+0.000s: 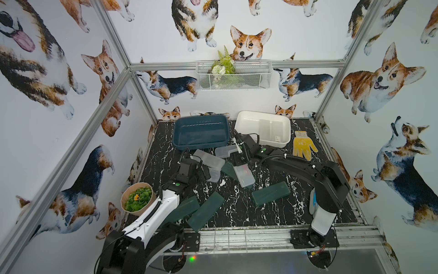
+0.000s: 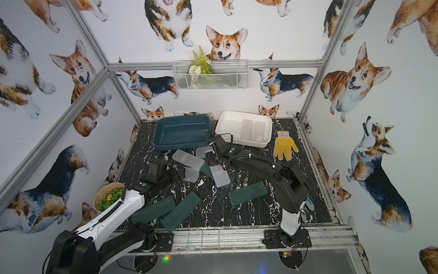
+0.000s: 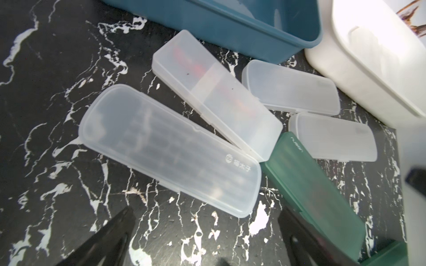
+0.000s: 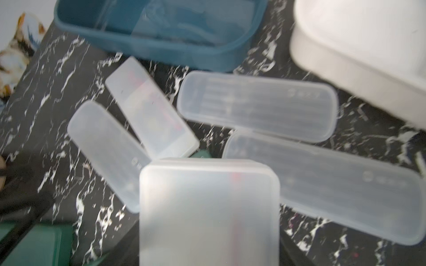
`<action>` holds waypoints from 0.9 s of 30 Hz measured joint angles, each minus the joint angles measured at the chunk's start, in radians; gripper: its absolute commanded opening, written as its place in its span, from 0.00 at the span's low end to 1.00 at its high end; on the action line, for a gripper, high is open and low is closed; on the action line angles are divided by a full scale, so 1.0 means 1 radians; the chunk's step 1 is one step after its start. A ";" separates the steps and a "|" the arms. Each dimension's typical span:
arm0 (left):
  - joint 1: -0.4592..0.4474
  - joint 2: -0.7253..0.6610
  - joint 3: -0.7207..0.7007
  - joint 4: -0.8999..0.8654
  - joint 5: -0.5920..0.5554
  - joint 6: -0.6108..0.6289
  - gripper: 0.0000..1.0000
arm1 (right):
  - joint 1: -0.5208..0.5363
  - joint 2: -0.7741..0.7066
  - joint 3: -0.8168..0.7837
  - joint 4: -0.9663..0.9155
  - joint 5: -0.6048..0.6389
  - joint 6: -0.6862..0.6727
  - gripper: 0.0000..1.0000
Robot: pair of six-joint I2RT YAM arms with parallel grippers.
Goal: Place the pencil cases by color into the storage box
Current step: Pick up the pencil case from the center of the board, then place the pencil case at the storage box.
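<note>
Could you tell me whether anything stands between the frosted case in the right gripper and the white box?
One frosted case and a second case lie flat between them; lifted, the held case should clear both and the white box wall.

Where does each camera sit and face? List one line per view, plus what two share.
Top views: high above the arm bases, facing down at the table; left arm, right arm show.
Left wrist: on that arm, facing down past the open left gripper at frosted cases.
Right wrist: on that arm, facing over the held case in the right gripper.
Shared: both wrist views show the blue box and white box.
</note>
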 measured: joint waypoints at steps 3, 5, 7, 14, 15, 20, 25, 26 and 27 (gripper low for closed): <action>-0.030 0.023 0.022 0.001 -0.018 0.013 1.00 | -0.078 0.049 0.077 -0.002 -0.003 -0.005 0.53; -0.055 0.042 0.037 0.007 -0.031 0.019 1.00 | -0.127 0.085 0.130 0.006 -0.004 -0.010 0.52; -0.084 0.060 0.048 0.016 -0.045 0.021 1.00 | -0.169 0.124 0.183 0.006 -0.014 -0.015 0.52; -0.204 0.165 0.130 0.084 -0.100 0.084 1.00 | -0.305 0.297 0.411 0.062 -0.049 -0.035 0.51; -0.213 0.185 0.143 0.092 -0.103 0.096 0.99 | -0.318 0.327 0.449 0.075 -0.061 -0.034 0.51; -0.231 0.269 0.190 0.140 -0.098 0.126 0.99 | -0.368 0.430 0.562 0.134 -0.100 -0.027 0.51; -0.234 0.312 0.218 0.169 -0.080 0.140 0.99 | -0.399 0.480 0.606 0.204 -0.108 -0.015 0.51; -0.234 0.315 0.222 0.173 -0.080 0.146 0.99 | -0.404 0.488 0.610 0.221 -0.108 -0.008 0.51; -0.235 0.319 0.226 0.179 -0.075 0.147 0.99 | -0.411 0.494 0.614 0.238 -0.111 -0.005 0.51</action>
